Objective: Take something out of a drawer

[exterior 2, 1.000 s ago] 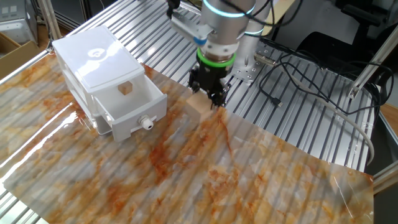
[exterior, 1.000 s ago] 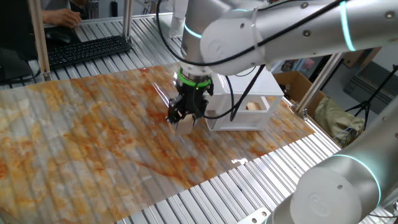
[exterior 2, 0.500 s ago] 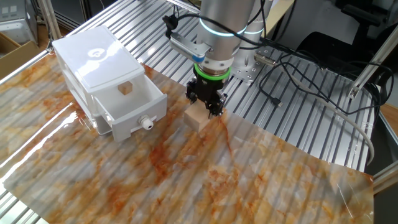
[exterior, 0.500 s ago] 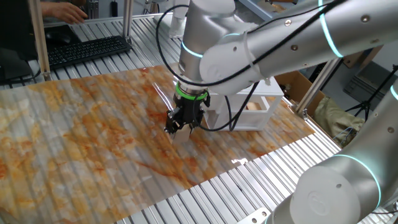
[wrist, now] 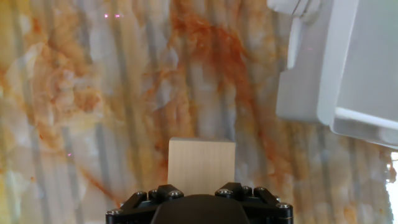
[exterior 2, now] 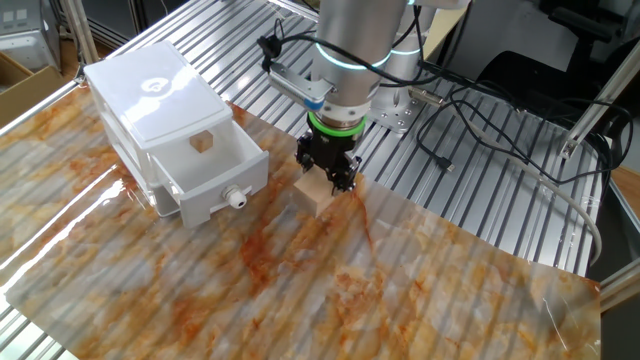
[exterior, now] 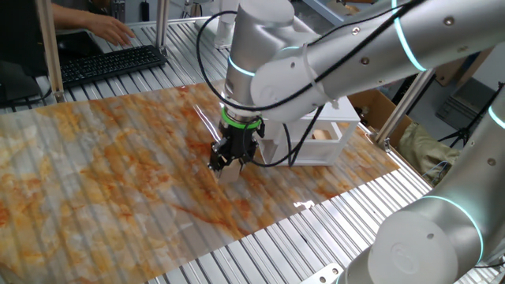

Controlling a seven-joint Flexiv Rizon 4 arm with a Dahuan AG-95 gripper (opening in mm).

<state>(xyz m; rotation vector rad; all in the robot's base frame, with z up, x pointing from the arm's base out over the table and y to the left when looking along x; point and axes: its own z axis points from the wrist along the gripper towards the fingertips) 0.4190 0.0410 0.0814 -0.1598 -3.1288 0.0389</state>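
The white two-drawer cabinet (exterior 2: 150, 90) stands on the marbled mat. Its top drawer (exterior 2: 222, 172) is pulled open, with a small wooden cube (exterior 2: 203, 143) lying inside. The drawer also shows in one fixed view (exterior: 330, 136) and at the top right of the hand view (wrist: 336, 68). My gripper (exterior 2: 328, 180) is beside the drawer's front, shut on a larger pale wooden block (exterior 2: 313, 193) that is a little above the mat. In the hand view the block (wrist: 202, 160) sticks out just ahead of the gripper (wrist: 200, 190). The block shows in both fixed views, where the gripper (exterior: 226, 163) hangs low.
A keyboard (exterior: 110, 63) and a person's hand (exterior: 114, 30) are at the back. A cardboard box (exterior: 379, 106) stands behind the cabinet. Cables (exterior 2: 480, 130) lie on the slatted metal table beyond the mat.
The gripper came down with the block until the block was a little above the mat, then shifted slightly away from the cabinet. The drawer and the cube inside it have not moved.
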